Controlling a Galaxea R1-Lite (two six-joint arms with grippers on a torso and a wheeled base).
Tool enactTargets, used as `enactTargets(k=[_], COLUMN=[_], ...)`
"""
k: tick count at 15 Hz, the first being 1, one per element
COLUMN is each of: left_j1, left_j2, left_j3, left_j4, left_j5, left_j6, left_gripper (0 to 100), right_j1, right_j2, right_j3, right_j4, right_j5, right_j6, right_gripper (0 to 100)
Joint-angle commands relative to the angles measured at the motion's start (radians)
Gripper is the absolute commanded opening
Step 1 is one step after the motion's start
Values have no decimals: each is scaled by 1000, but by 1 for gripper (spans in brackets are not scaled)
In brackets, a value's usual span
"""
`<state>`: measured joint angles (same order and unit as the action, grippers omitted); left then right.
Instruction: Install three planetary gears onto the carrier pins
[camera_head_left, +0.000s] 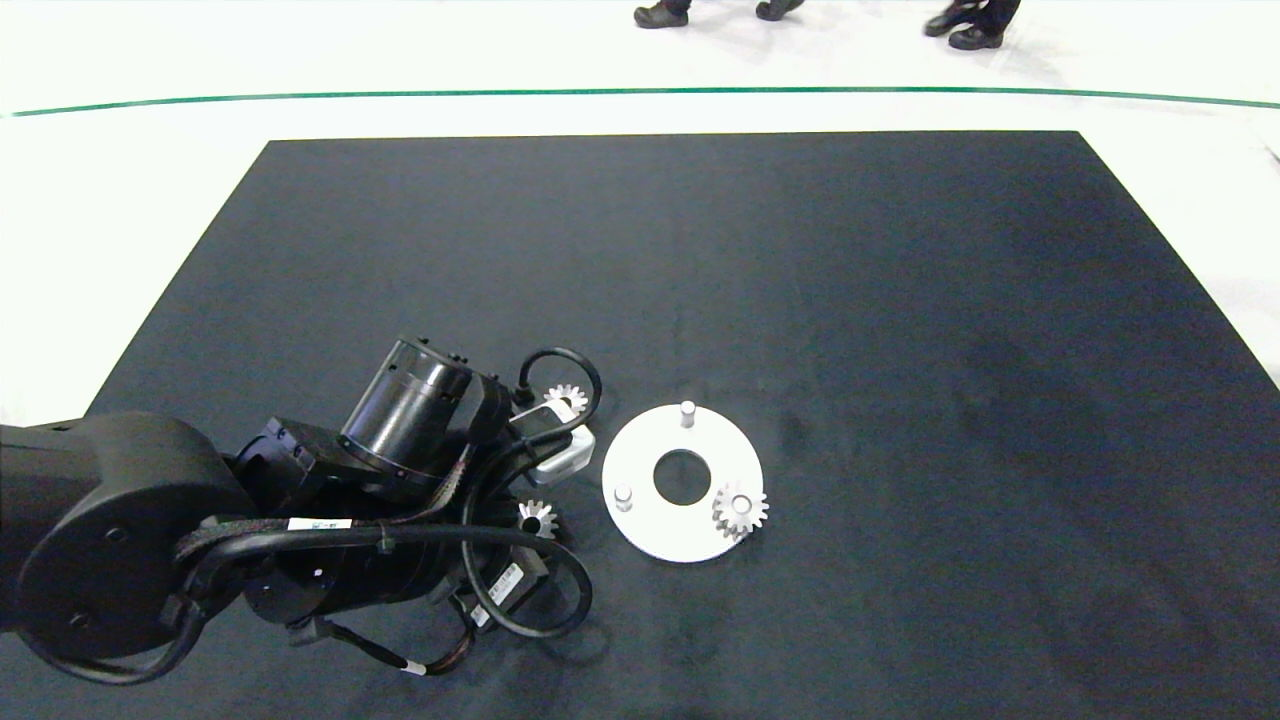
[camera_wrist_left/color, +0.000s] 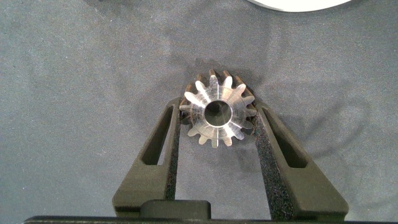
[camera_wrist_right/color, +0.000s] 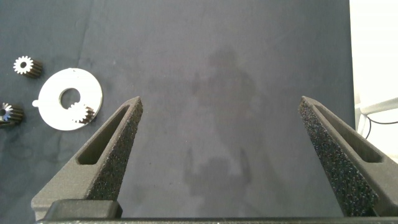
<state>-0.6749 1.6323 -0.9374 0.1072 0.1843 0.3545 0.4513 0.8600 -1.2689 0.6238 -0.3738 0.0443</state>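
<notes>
One gear (camera_head_left: 740, 509) seated on white disc (camera_head_left: 650, 535); two pins (camera_head_left: 687, 412) bare. Left hand (camera_wrist_left/color: 217, 124) gripping second gear (camera_wrist_left/color: 217, 114) on table (camera_head_left: 900, 300); third gear (camera_head_left: 567, 400) waiting.

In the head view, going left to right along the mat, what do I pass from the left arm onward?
Left arm → loose gear by its gripper → white carrier disc with a bare pin → bare pin → gear seated on the third pin → bare mat.
</notes>
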Motion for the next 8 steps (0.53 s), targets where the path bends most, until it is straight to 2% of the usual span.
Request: enactTargets(k=[1,8], left_j1=[0,-2], left_j2=[-2,-2], left_j3=[-1,-11], left_j4=[3,0], left_j5=[1,1], left_j6=[1,3], left_gripper=[23,8], right_j1=[1,1], right_j2=[2,2], right_j3=[0,3], right_j4=[4,4], right_j5=[-2,-2], right_j6=[0,0], right_gripper=[100,100])
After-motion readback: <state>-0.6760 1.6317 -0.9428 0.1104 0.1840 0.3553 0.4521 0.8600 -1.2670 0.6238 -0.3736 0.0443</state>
